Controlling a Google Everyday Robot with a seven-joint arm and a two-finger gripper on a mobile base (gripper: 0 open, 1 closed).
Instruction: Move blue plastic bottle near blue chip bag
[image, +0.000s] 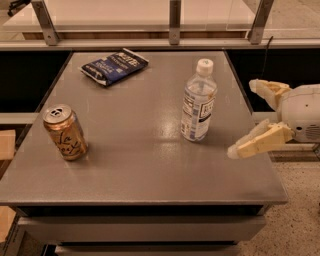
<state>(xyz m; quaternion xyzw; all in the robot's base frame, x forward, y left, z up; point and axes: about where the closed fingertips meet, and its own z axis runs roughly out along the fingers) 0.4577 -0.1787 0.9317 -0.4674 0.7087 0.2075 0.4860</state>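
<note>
While the gripper (243, 119) is hovering right of the upright blue plastic bottle (198, 102), jaws apart, a glancing touch is probably risking toppling it, well short of the far-left blue chip bag (114, 65).

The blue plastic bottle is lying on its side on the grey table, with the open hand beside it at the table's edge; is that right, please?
Not quite. The camera view shows the blue plastic bottle standing upright on the grey table, cap on top. The rest holds: the hand is open beside it at the table's edge, not touching it.
</note>
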